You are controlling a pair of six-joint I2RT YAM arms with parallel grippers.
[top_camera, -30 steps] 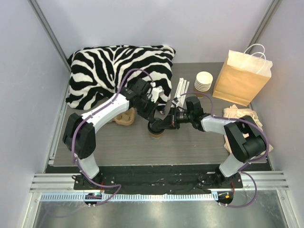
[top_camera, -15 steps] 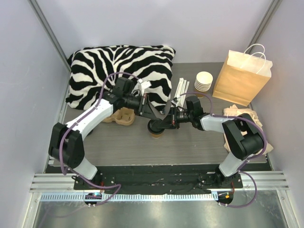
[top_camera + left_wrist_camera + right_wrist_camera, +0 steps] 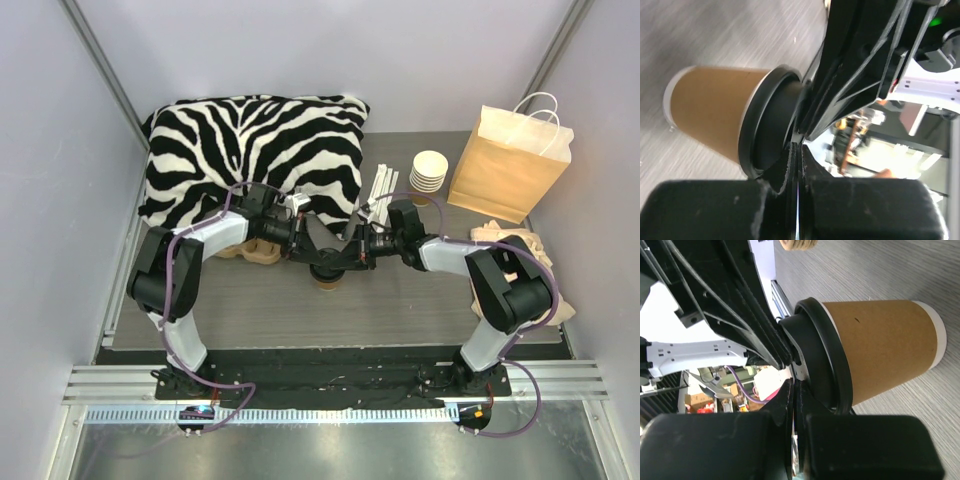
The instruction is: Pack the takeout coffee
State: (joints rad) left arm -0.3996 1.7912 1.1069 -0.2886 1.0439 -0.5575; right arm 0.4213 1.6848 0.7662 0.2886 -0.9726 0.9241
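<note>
Pressing my left gripper [image 3: 796,152] fully closed, I have its two fingers flat against each other with nothing between them, and their tips sit against the raised top of a round black plastic lid [image 3: 771,127]. My right gripper [image 3: 794,386] is clenched the same way and also empty. Its tips come to that lid from the opposite side, so the two sets of black fingers meet nose to nose over it. The lid caps the takeout coffee [image 3: 710,112], a small tan-brown paper cup with a pale band at its base. It stands upright on the grey wood-grain worktop [image 3: 400,310], about midway between the left and right edges and somewhat nearer the near edge than the far one. Just left of the cup, partly under my left arm, lies a tan moulded-pulp cup carrier [image 3: 262,250]. A plump zebra-striped cushion [image 3: 240,140] fills the far left corner. Toward the far edge lie a bundle of flat white strips [image 3: 383,185] and, beside it, a stack of lidless paper cups [image 3: 430,170]. A brown paper bag with white cord handles [image 3: 508,165] stands upright in the far right corner. Some crumpled beige material [image 3: 505,238] lies along the right edge, half hidden by my right arm.
</note>
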